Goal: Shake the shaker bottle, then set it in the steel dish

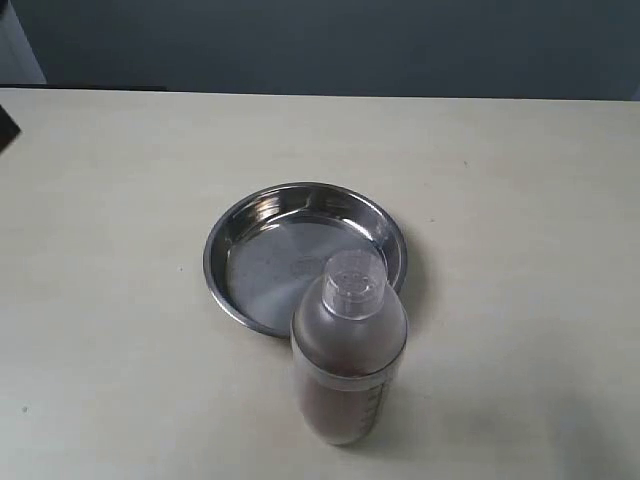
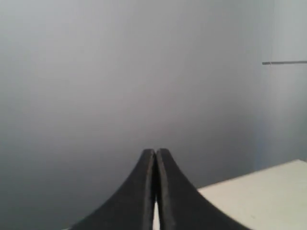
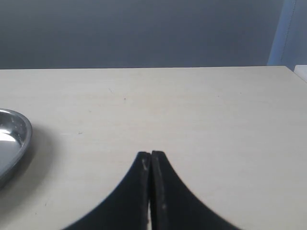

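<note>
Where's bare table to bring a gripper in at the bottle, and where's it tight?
Bare table lies on either side of the shaker bottle and beyond the steel dish. It is tight only where the bottle stands close by the dish's near rim.

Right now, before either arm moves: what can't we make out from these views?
Exterior view: the bottle hides the near rim of the dish; whether they touch or stand apart, cannot tell.
Exterior view: markings on the bottle's side are too blurred to read.
Right wrist view: the dish is cut off by the picture edge; the bottle is not in frame.
Left wrist view: only shut jaws, wall and a table corner; bottle and dish unseen.
</note>
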Robot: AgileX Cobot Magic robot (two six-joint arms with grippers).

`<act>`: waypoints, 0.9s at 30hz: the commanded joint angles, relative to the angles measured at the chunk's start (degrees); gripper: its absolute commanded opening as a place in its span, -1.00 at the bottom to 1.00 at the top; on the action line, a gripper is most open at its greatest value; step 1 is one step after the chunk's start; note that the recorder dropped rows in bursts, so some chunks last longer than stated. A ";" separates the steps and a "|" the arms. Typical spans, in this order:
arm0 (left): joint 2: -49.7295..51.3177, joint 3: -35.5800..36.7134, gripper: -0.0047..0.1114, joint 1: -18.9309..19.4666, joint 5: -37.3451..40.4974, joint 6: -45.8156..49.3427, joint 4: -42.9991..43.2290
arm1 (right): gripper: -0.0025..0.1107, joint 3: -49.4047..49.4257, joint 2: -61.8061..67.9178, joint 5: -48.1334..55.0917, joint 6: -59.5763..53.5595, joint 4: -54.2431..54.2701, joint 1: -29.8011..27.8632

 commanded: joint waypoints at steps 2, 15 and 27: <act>6.23 0.56 -0.91 -0.40 -5.72 -9.85 12.35 | -0.97 0.07 -0.22 -0.67 0.00 -0.07 0.19; 7.08 20.19 -0.91 -0.40 -22.81 -3.03 11.56 | -0.97 0.07 -0.22 -0.67 0.00 -0.07 0.19; 7.08 20.45 0.17 -0.40 -30.63 -4.51 26.46 | -0.97 0.07 -0.22 -0.67 0.00 -0.07 0.19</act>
